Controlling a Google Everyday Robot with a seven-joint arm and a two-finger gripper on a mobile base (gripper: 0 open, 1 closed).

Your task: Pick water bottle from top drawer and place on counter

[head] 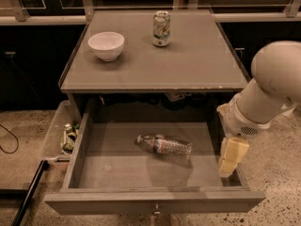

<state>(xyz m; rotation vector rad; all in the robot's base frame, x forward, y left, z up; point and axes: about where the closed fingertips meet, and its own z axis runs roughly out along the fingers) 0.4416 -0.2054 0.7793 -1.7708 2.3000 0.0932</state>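
Note:
The water bottle (pixel 164 145) lies on its side in the middle of the open top drawer (pixel 155 202), cap toward the left. The counter (pixel 197 65) is the flat grey top above the drawer. My gripper (pixel 231 157) hangs from the white arm (pixel 268 91) over the drawer's right side, to the right of the bottle and apart from it. It holds nothing that I can see.
A white bowl (pixel 106 45) and a green-and-white soda can (pixel 161 28) stand on the counter's back half. A clear plastic bin (pixel 61 135) with cans sits on the floor to the drawer's left. A dark cable (pixel 9 142) lies at the far left.

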